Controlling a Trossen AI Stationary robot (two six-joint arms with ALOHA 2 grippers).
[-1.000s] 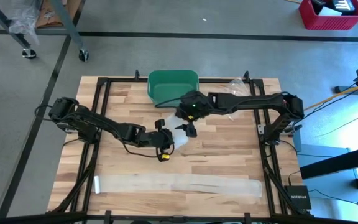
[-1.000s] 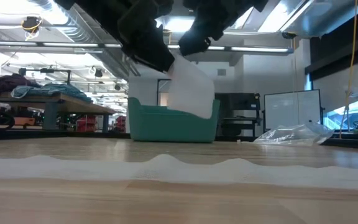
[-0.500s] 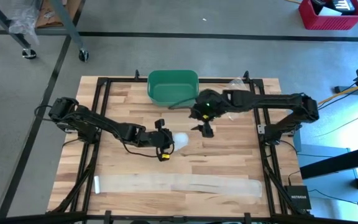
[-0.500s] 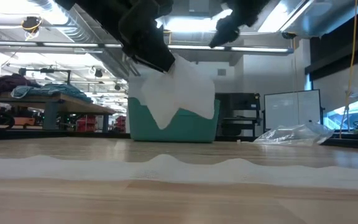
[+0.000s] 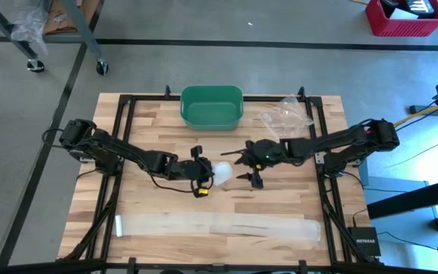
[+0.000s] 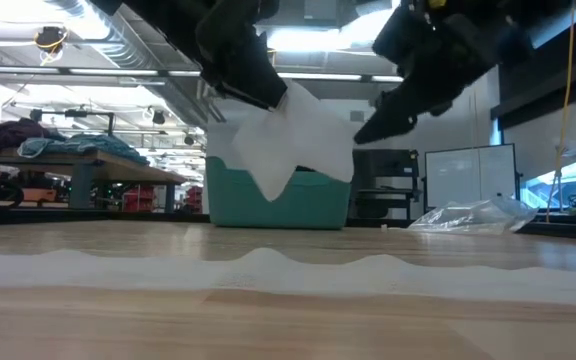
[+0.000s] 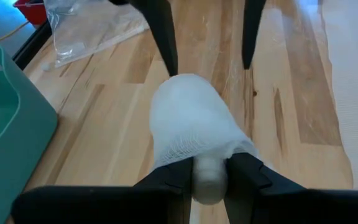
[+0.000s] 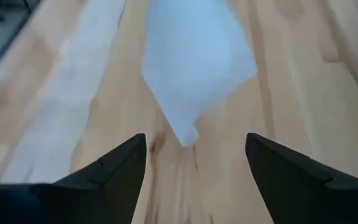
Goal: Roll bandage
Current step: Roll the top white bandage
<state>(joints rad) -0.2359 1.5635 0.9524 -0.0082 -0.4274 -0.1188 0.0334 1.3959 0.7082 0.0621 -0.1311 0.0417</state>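
A folded wad of white bandage (image 5: 221, 172) is held above the middle of the worktop (image 5: 280, 205), pinched between the fingers of the left gripper (image 5: 206, 176). The right gripper (image 5: 245, 164) is seen just beside it, fingers spread wide with nothing held. A second, long strip of gauze (image 5: 219, 225) is laid flat along the near edge. For a tidy roll, the hanging corner is best taken by the right gripper close to the wad, so that slack is kept out and the layers are wound evenly.
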